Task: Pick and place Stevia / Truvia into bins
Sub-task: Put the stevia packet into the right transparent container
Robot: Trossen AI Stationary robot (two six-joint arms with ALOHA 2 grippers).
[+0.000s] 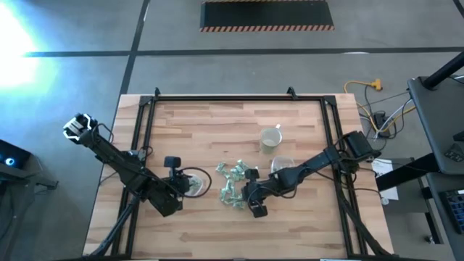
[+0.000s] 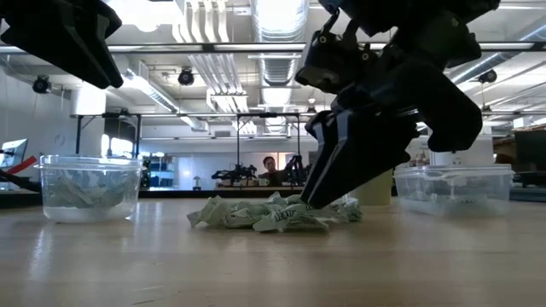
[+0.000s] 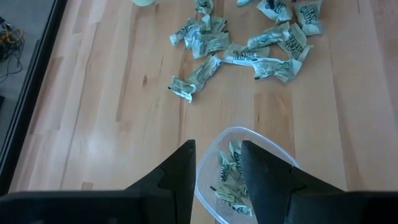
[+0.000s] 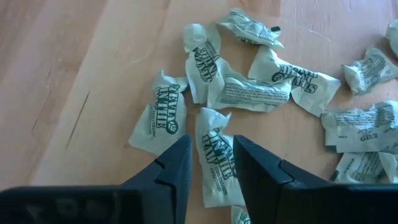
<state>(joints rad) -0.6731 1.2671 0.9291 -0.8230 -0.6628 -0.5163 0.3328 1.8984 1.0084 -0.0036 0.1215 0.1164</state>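
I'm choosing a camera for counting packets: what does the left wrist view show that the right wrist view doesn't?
Only the left wrist view shows the round tub with packets inside, under the left gripper. Only the right wrist view shows the right gripper open over a single packet. Both show the loose pile of packets on the wooden table.

The butcher-block wooden table (image 1: 217,123) with its black metal frame (image 1: 217,97) stands on a grey concrete floor (image 1: 87,29), where a dark mat edged in hazard stripes (image 1: 267,15) lies beyond the far edge and a yellow cable (image 1: 362,85) trails at the right. Across the room, fluorescent ceiling lights (image 2: 275,15) and silver ducts (image 2: 205,43) run overhead, and a person (image 2: 270,167) sits at a distant bench.
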